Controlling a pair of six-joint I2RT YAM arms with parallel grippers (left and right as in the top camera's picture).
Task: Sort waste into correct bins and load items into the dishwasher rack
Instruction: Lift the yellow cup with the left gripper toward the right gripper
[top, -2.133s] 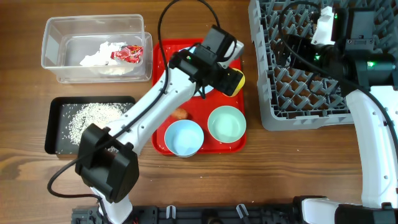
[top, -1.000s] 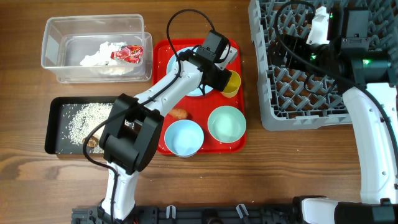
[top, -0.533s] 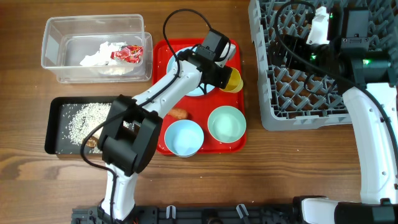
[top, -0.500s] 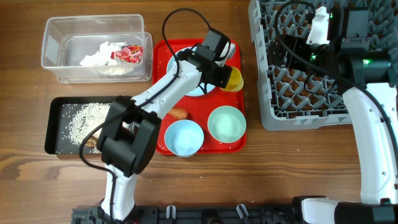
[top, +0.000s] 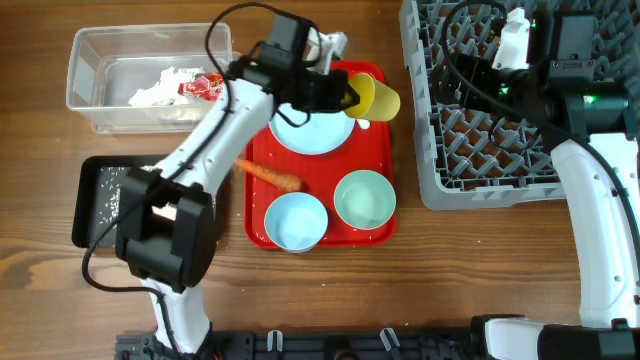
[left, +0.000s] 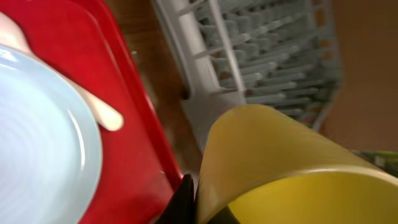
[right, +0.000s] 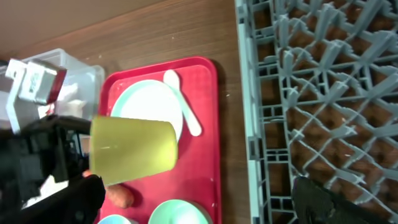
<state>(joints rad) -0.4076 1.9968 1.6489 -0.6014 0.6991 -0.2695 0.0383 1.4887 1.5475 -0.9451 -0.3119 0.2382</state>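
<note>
Carrying the cup (top: 378, 96) to the rack (top: 470, 150) looks like the step in hand. The left jaws are clamped on its rim, and the cup hangs on its side above the red tray's (top: 320, 170) far right corner, base pointing at the rack, just short of the rack's wall. The right jaws stand wide apart over the rack's far end and hold nothing.

The next move, as I judge it, calls for crossing the strip of counter (left: 171, 74) between tray and rack. The cup must then be turned mouth down and lowered between prongs without catching the rack's wall.

On the tray lie the plate (top: 312, 130), blue bowl (top: 296, 221), green bowl (top: 364, 200) and carrot (top: 268, 173). The tissue (top: 160, 88) and wrapper (top: 205, 86) are in the tub (top: 100, 110). The black tray (top: 85, 200) is partly hidden by the left arm (top: 215, 130).

The overhead view gives the whole layout, but arm and cup cover the spoon (right: 183, 106). The right wrist view shows it lying alongside the plate's edge, and the cup's full side. The left wrist view shows the cup wall close up, with the rack beyond.
</note>
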